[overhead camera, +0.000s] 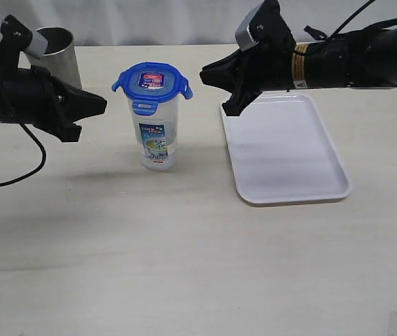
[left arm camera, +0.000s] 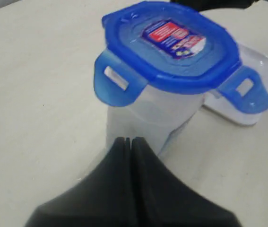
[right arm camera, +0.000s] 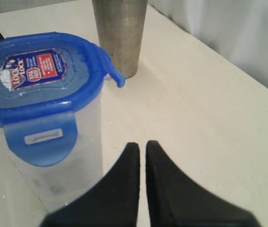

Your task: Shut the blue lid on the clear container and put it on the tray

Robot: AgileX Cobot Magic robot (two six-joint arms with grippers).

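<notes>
Beige tabletop (overhead camera: 184, 266), open in front; clear container (overhead camera: 159, 136) under blue lid (overhead camera: 152, 79) reading "Lock Lock"; left gripper (overhead camera: 103, 105), right gripper (overhead camera: 204, 73) pressed together, empty.

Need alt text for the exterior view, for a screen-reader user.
A clear container with a blue lid on top stands on a table, left of a white tray. The shut left gripper and shut right gripper hover either side of it, touching nothing; a steel cup stands behind.

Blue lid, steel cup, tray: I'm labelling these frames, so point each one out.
blue lid (overhead camera: 152, 80): exterior view, on its top label.
steel cup (right arm camera: 119, 33): right wrist view, on its side wall.
tray (overhead camera: 289, 150): exterior view, on its bare floor.
</notes>
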